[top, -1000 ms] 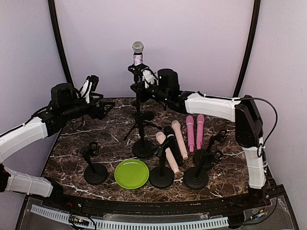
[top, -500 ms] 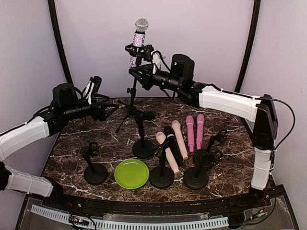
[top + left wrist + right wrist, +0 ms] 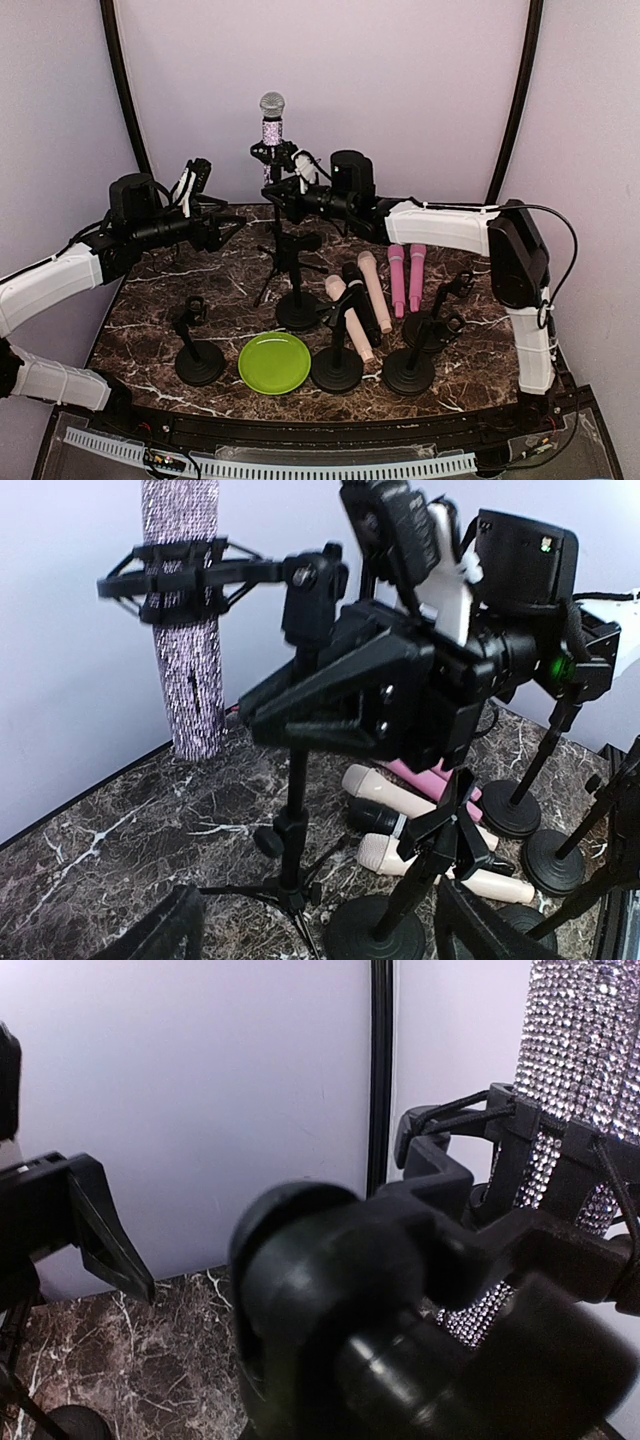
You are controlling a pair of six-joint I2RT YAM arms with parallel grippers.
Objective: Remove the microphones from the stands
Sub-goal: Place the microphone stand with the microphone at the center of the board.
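Right gripper (image 3: 283, 192): pressed together on pole of tall stand (image 3: 298, 780), high up on it. We saw stand go up, tip; now it is back down, nearly straight. Sparkly microphone (image 3: 271, 130) sits in clip (image 3: 225, 572) at top of stand, so not out yet. Left gripper (image 3: 228, 222): fingers spread, waiting near, left of stand. Left wrist view shows us right gripper's hold on stand; right wrist view shows clip, sparkles, very close.

Left arm (image 3: 60, 275) and right arm (image 3: 440, 222) reach inward, left tool (image 3: 228, 224) spread wide, right tool (image 3: 274, 195) clamped shut.
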